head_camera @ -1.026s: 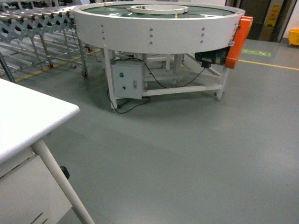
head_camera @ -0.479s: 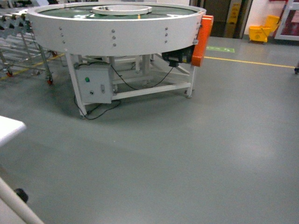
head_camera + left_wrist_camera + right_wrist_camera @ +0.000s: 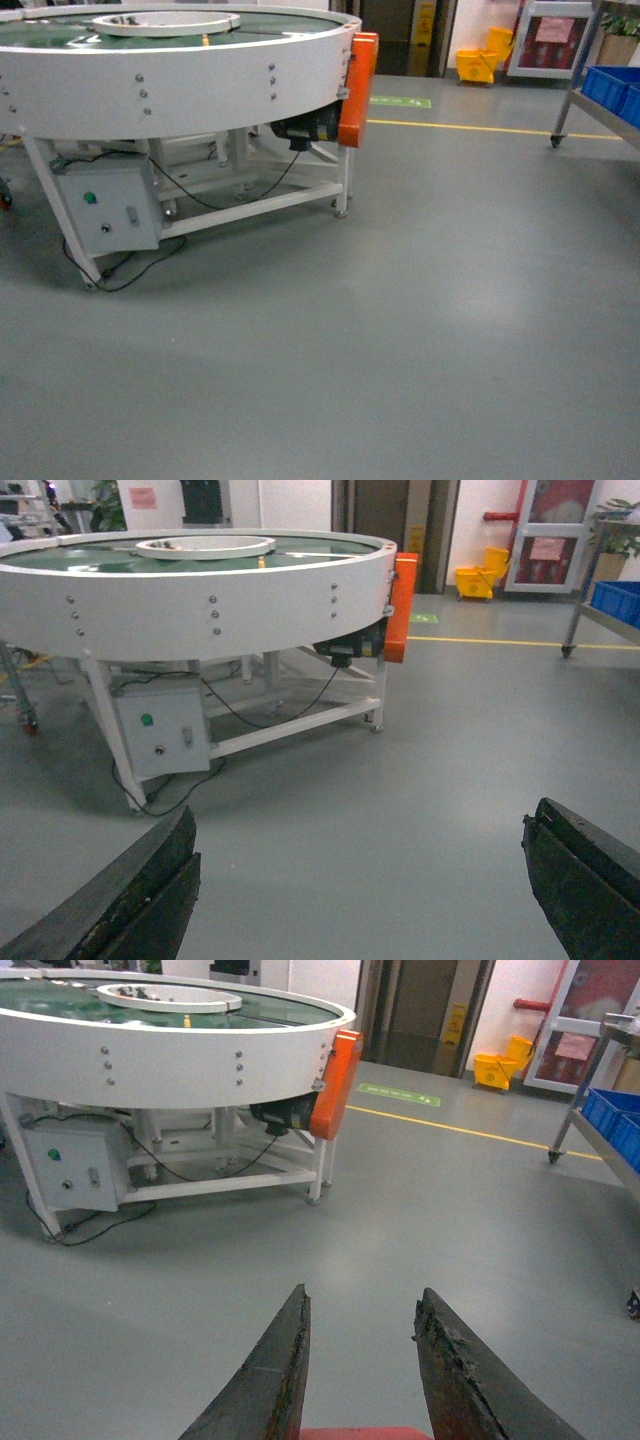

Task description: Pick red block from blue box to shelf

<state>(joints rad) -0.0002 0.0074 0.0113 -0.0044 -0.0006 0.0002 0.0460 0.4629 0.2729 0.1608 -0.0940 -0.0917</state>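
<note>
In the right wrist view a sliver of the red block [image 3: 350, 1433] shows at the bottom edge, between the bases of the fingers. My right gripper [image 3: 364, 1292] is shut on it, over bare grey floor. The left gripper [image 3: 362, 825] is wide open with nothing between its fingers, also over the floor. The steel shelf [image 3: 572, 85] stands at the far right and carries dark blue crates [image 3: 612, 88]. It also shows as the shelf [image 3: 598, 1090] in the right wrist view and the shelf [image 3: 585, 590] in the left wrist view. The blue box is out of view. Neither gripper shows in the head view.
A large round white conveyor table [image 3: 170, 70] on a frame fills the left, with an orange guard [image 3: 357, 90], a grey control box [image 3: 108, 208] and a cable on the floor. A yellow mop bucket [image 3: 478, 62] stands far back. A yellow line [image 3: 480, 128] crosses the floor.
The head view has swung right. The white table at lower left left the view, the round conveyor slid left, and the shelf with blue crates came in at the right edge.
</note>
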